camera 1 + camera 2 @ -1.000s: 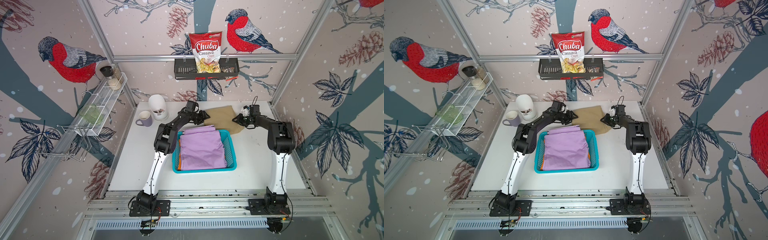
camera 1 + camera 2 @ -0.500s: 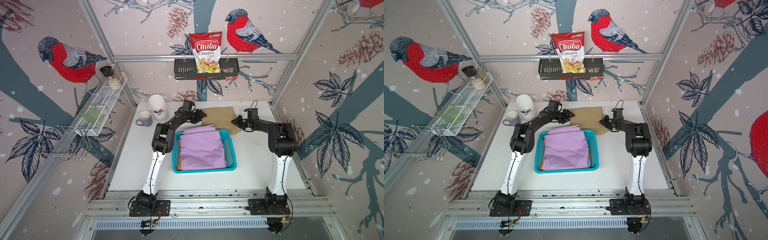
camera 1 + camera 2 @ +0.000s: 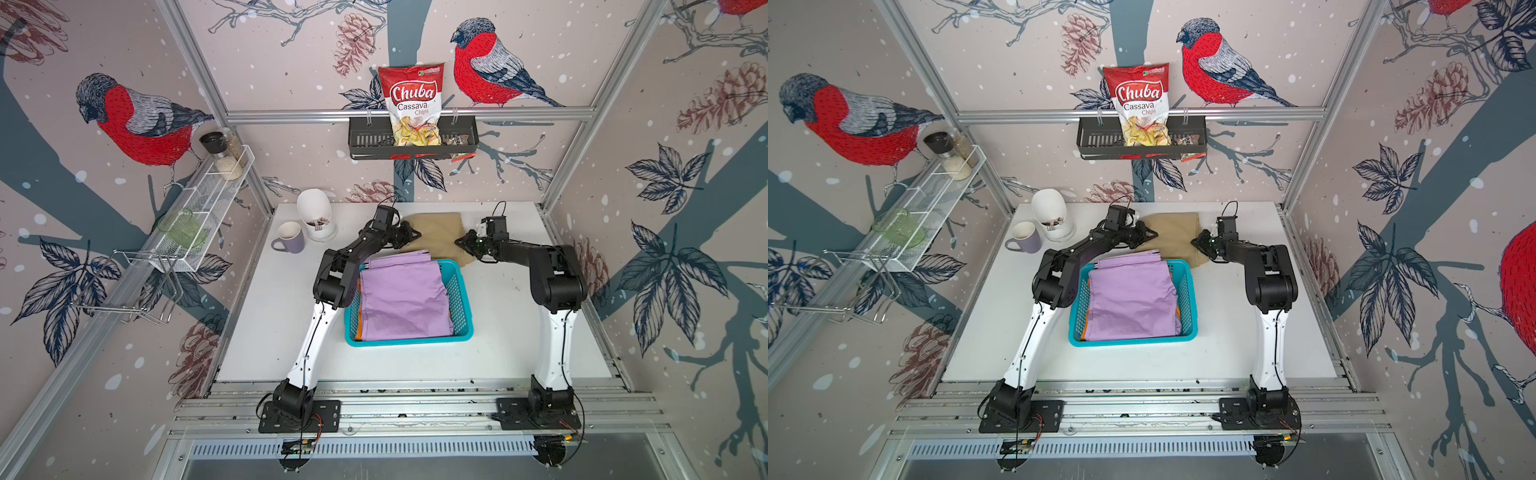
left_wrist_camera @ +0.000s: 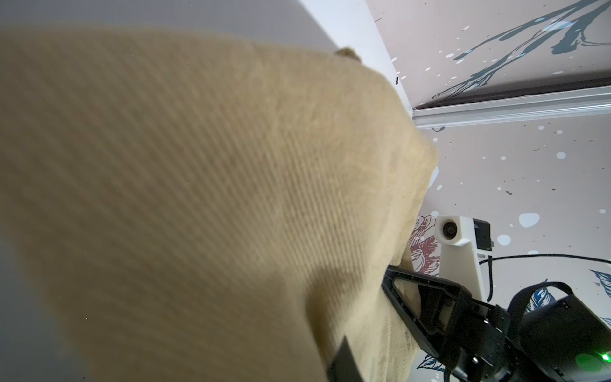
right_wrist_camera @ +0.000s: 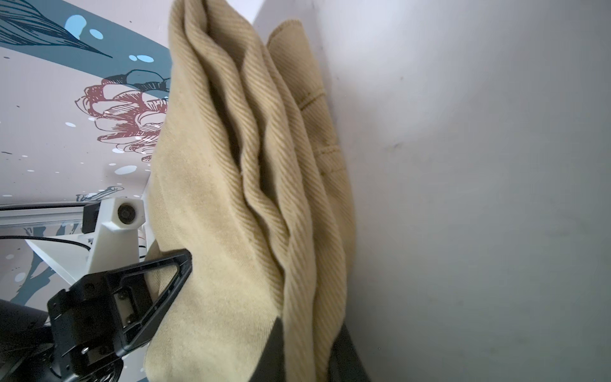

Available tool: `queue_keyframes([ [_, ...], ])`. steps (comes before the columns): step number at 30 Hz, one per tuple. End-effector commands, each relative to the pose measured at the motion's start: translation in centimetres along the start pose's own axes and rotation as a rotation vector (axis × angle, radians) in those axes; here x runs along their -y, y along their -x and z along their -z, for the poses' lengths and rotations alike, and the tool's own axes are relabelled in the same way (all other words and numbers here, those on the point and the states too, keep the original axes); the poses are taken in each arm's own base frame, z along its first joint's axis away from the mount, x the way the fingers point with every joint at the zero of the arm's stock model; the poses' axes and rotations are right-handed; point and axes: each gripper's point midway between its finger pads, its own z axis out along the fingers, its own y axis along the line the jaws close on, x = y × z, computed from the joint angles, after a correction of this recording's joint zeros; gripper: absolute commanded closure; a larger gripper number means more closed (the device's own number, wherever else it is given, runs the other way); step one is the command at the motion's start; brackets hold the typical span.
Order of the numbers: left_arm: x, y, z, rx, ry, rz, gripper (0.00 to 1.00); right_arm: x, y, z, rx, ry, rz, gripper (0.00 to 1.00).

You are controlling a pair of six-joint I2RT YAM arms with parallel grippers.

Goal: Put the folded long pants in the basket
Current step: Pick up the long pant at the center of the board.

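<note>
The khaki folded long pants [image 3: 436,235] [image 3: 1173,235] lie at the back of the white table [image 3: 274,332], behind the turquoise basket [image 3: 462,309] [image 3: 1187,309]. My left gripper [image 3: 412,237] [image 3: 1149,236] is shut on their left edge, and one finger [image 4: 345,362] presses into the cloth [image 4: 198,182]. On their right edge my right gripper [image 3: 460,243] [image 3: 1197,243] [image 5: 309,354] is shut, with the layered folds [image 5: 251,172] pinched between both fingers. In the basket the lilac pants [image 3: 401,299] lie on top of the orange pants [image 3: 357,309], of which only an edge shows.
A lilac mug [image 3: 289,237] and a white egg-shaped holder [image 3: 314,210] stand at the back left of the table. A white wire rack [image 3: 208,203] hangs on the left wall. On the back wall a black shelf [image 3: 365,143] holds a chips bag [image 3: 411,104].
My left gripper has gone from open to shut on the left edge of the khaki pants. The right gripper has stayed on the right edge.
</note>
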Motion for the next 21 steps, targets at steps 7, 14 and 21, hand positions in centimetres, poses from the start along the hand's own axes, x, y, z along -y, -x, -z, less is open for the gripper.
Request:
queue_keyframes([
  [7,4.8,3.7,2.3,0.068,-0.044,0.016,1.00,-3.9,2.6,-0.2,0.018,0.061,0.005,1.00],
  [14,9.2,8.1,5.9,0.165,-0.157,0.025,1.00,-7.9,7.4,0.7,0.088,0.116,0.050,1.00],
  [21,12.2,9.9,9.1,0.221,-0.197,-0.006,1.00,-12.1,10.4,2.7,0.140,0.187,0.097,1.00],
])
